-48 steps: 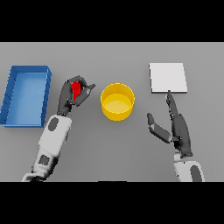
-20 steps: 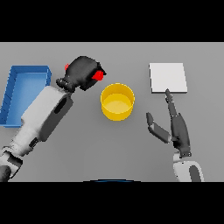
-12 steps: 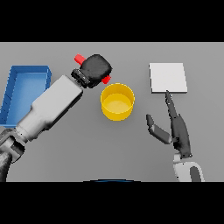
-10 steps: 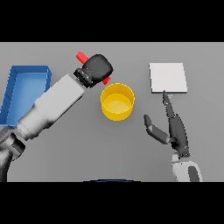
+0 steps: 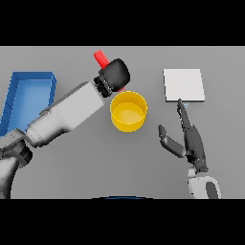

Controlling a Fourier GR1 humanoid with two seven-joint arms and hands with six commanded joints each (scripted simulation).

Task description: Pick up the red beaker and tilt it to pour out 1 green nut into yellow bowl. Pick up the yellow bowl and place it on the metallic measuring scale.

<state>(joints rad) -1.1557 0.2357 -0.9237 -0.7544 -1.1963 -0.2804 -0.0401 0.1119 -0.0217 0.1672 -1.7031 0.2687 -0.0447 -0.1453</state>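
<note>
My left hand (image 5: 115,74) is shut on the red beaker (image 5: 100,58), which it holds tipped over just behind and left of the yellow bowl (image 5: 128,111). The beaker's base end shows past the hand, and a bit of its mouth end shows by the bowl's rim. The bowl stands at the table's middle, and I cannot make out a green nut in it. The metallic measuring scale (image 5: 183,84) is a pale square plate at the back right. My right hand (image 5: 188,139) rests open on the table in front of the scale, fingers pointing toward it.
A blue tray (image 5: 28,95) stands at the left edge of the table, behind my left forearm. My left arm stretches diagonally from the lower left to the bowl's rim.
My left hand lifted the red beaker from beside the tray, carried it right to the bowl and turned it over. The right hand has stayed put.
</note>
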